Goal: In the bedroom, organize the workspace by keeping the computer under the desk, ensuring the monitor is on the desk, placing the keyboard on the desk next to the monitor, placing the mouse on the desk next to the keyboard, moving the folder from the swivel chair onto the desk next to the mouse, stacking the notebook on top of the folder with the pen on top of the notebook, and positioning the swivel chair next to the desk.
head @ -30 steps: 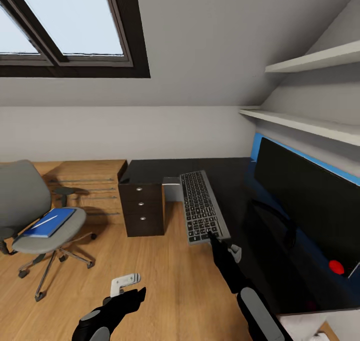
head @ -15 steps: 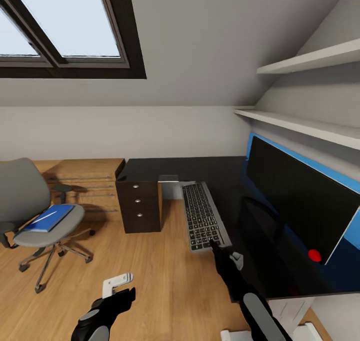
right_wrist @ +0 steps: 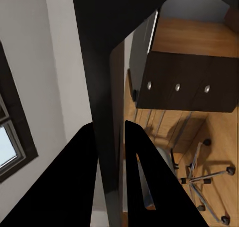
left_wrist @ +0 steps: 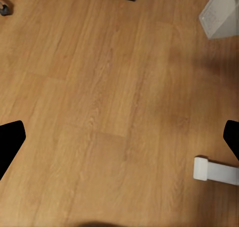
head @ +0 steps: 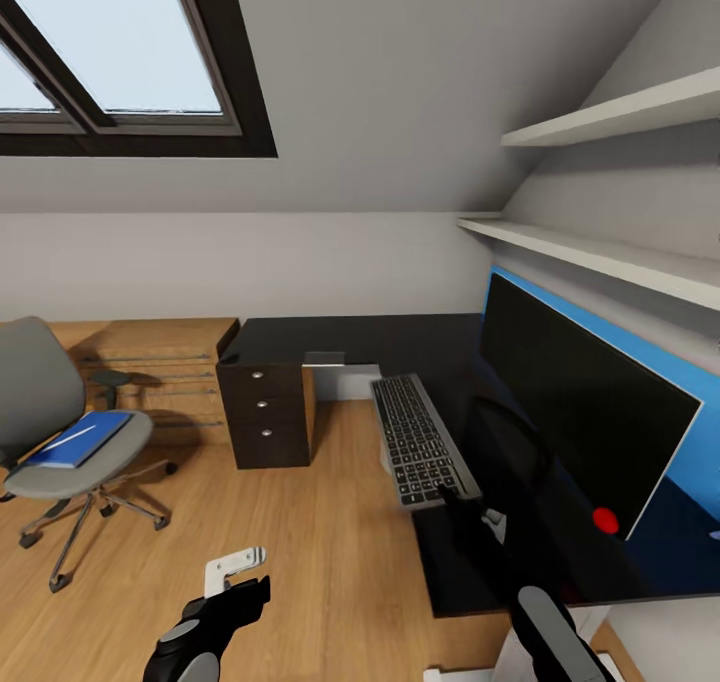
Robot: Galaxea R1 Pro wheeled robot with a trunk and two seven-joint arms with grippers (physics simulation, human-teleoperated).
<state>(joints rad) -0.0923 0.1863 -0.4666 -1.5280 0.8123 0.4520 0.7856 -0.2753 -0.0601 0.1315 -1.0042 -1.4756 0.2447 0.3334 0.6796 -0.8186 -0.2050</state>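
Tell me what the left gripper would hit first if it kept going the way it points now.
The left gripper points down at the bare wooden floor, judging by its wrist view. Nothing lies between its open fingers and the planks, so it would likely meet the floor first; depth is hard to judge.

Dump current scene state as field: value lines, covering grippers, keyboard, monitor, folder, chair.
right gripper: shut on slim dark-keyed keyboard, gripping its near edge
keyboard: overhanging front edge of glossy black desk
left gripper: open, over wooden floor
wide black monitor: on desk, by blue wall panel
flat blue folder: on seat of grey swivel chair
chair: apart from desk, beside wooden dresser
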